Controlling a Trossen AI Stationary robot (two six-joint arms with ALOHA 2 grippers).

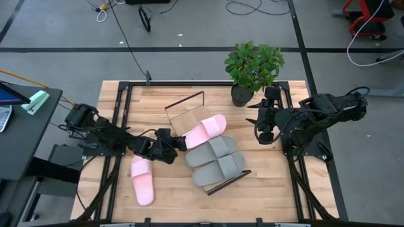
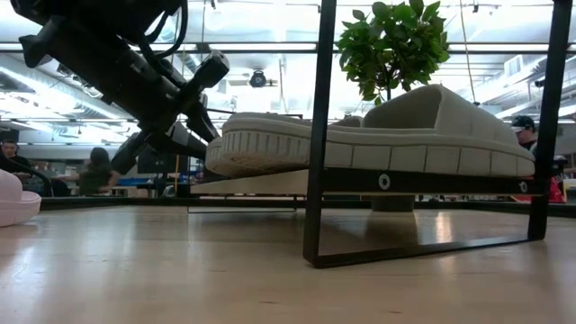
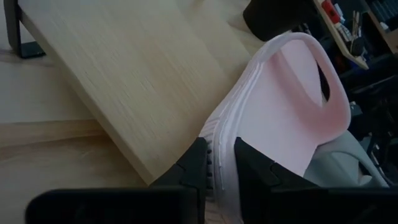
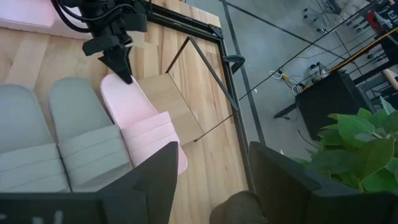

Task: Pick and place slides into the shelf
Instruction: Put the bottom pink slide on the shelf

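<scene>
Lying alone on the table (image 1: pixel 297 195) nearest the front edge, one pink slide (image 1: pixel 142 180) is seen beside the left arm. Behind it, two grey slides (image 1: pixel 214 161) with wide straps and ribbed soles are set side by side on the light-wood shelf (image 1: pixel 184 114), and a second pink slide (image 3: pixel 280 112) lies next to them, its heel rim pinched by the left gripper (image 3: pixel 217 168). Farther back, the right gripper (image 4: pixel 211 180) is held spread above the table near a potted plant (image 1: pixel 252 66).
</scene>
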